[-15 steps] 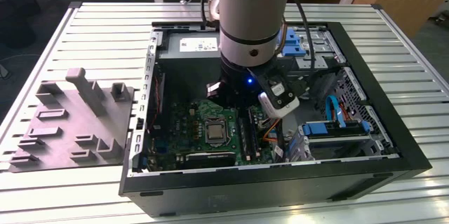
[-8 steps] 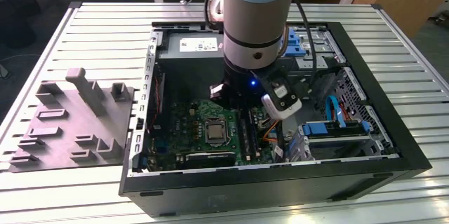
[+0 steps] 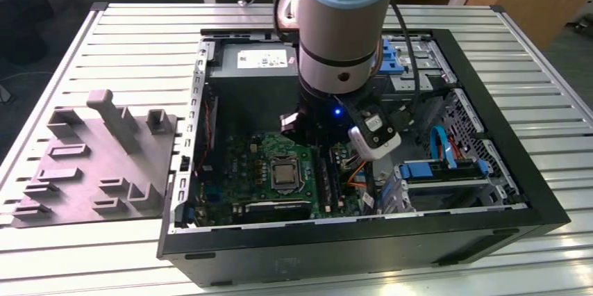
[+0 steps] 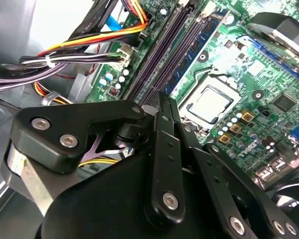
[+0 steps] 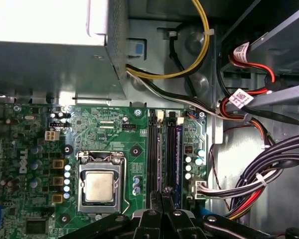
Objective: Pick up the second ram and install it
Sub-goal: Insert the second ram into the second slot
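My gripper hangs low inside the open computer case, over the black memory slots. In both wrist views its fingers are drawn together, tips just above the slots. A dark blue ram stick stands upright in a slot on the CPU side. A purple-blue stick stands in the slot on the cable side. I cannot tell which one is the second ram, or whether the fingertips touch either.
The CPU socket lies beside the slots. Cable bundles crowd the other side. A power supply and blue drive brackets fill the case's far and right parts. A grey fixture sits on the table at the exterior view's left.
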You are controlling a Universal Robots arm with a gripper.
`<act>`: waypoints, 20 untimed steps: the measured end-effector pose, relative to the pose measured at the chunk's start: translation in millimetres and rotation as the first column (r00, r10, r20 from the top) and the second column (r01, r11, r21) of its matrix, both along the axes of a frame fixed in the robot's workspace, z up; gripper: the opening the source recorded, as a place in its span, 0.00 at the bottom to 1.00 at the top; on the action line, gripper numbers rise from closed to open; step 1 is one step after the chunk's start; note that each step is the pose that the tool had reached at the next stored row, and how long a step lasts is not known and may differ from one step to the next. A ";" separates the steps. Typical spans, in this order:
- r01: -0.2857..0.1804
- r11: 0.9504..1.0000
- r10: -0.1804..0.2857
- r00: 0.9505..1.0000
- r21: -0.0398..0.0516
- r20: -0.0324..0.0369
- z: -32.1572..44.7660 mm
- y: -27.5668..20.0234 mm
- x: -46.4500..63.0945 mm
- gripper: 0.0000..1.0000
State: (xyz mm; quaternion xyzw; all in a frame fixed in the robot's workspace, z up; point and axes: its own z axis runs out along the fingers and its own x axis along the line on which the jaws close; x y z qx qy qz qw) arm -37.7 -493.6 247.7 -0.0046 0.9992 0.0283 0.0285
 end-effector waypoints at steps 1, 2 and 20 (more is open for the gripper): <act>0.000 1.000 0.000 1.000 0.000 0.000 -0.6 0.3 0.3 0.11; 0.000 1.000 0.000 1.000 0.000 0.000 -1.1 0.7 0.5 0.11; 0.000 1.000 0.000 1.000 0.001 0.000 -9.5 2.5 2.1 0.11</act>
